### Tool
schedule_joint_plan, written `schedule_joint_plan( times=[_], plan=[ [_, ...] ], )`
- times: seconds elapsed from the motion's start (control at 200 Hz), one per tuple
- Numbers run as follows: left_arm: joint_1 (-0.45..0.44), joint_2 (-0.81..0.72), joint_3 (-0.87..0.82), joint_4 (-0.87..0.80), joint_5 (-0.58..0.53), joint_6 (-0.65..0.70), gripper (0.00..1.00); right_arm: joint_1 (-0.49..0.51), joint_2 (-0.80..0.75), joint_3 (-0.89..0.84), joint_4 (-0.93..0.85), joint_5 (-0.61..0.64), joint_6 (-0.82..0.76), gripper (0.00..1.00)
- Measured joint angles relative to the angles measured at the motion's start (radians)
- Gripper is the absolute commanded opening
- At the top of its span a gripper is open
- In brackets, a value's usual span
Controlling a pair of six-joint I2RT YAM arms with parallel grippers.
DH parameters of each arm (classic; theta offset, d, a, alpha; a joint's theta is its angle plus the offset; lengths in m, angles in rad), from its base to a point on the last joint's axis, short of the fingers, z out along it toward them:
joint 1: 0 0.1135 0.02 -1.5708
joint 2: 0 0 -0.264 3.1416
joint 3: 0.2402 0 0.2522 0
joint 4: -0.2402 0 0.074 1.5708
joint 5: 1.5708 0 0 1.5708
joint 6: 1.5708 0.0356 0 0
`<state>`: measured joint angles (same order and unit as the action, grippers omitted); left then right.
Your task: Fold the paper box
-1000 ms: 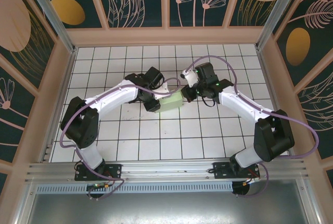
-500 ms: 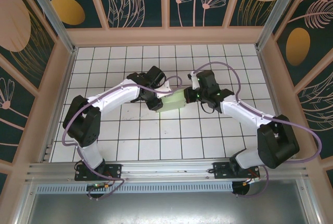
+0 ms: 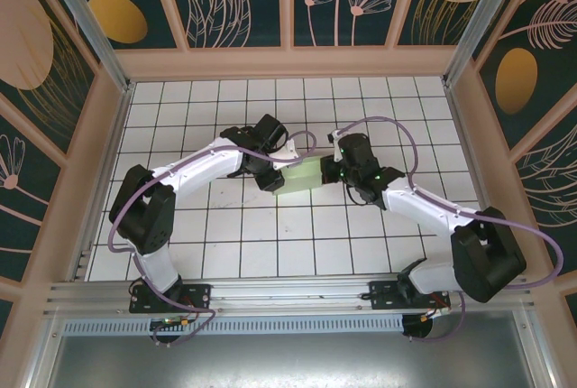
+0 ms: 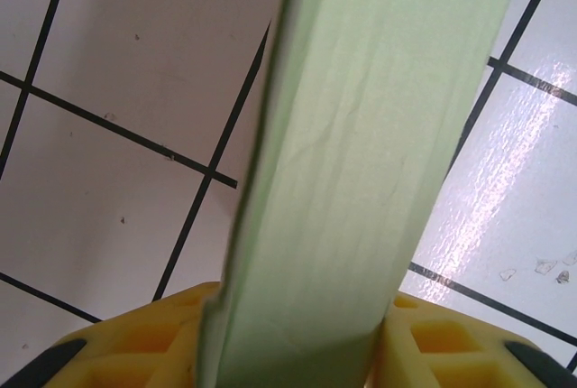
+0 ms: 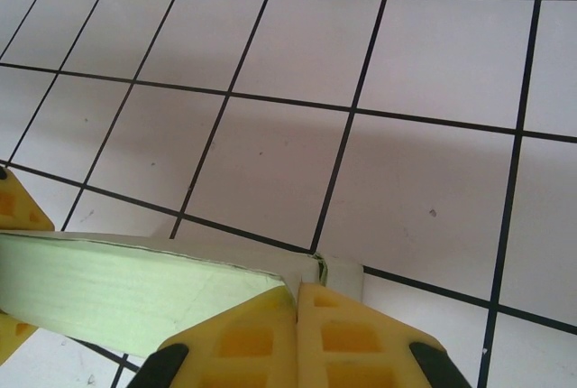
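The paper box (image 3: 302, 174) sits between the two arms, over the middle of the white tiled tabletop (image 3: 270, 244) and a little toward its far side. It is a pale mint-green piece of card, already folded into a shape with some depth. The left arm (image 3: 203, 162) reaches it from the left and the right arm (image 3: 419, 203) from the right.

In the left wrist view, the left fingers (image 4: 153, 338) are yellow and clamped on the paper box (image 4: 361, 135), one on each side, pressing its broad faces. The card rises from between them with faint creases on its surface.

In the right wrist view, the right fingers (image 5: 352, 338) are pressed together, pinching a thin edge of the paper box (image 5: 135, 289) at its right-hand corner. The box stretches away to the left, where the yellow tips of the left fingers (image 5: 13, 207) show at its far end. A soft shadow (image 5: 297, 180) lies on the tiles beyond the box.
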<state>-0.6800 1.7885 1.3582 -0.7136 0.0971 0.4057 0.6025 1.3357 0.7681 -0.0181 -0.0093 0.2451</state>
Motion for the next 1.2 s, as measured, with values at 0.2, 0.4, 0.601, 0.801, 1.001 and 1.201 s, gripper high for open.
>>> schedule_joint_plan(
  times=[0.2, 0.4, 0.601, 0.801, 1.001, 1.201],
  plan=[
    [0.000, -0.007, -0.032, 0.040, 0.004, -0.017, 0.60, 0.008, -0.006, -0.012, 0.015, 0.016, -0.002, 0.00],
    [0.001, -0.062, -0.082, 0.106, 0.068, -0.054, 0.74, 0.022, -0.006, -0.012, 0.015, 0.046, -0.004, 0.00],
    [0.001, -0.273, -0.222, 0.335, 0.048, -0.158, 0.99, 0.034, -0.006, -0.012, 0.015, 0.076, -0.008, 0.00],
    [0.001, -0.453, -0.433, 0.588, -0.042, -0.378, 0.95, 0.037, -0.005, -0.012, 0.015, 0.092, -0.007, 0.00],
    [0.001, -0.470, -0.452, 0.589, -0.081, -0.497, 0.39, 0.043, -0.006, -0.012, 0.014, 0.096, -0.007, 0.00],
    [0.001, -0.460, -0.447, 0.559, -0.057, -0.576, 0.32, 0.047, -0.006, -0.011, 0.012, 0.103, -0.008, 0.00]
  ],
)
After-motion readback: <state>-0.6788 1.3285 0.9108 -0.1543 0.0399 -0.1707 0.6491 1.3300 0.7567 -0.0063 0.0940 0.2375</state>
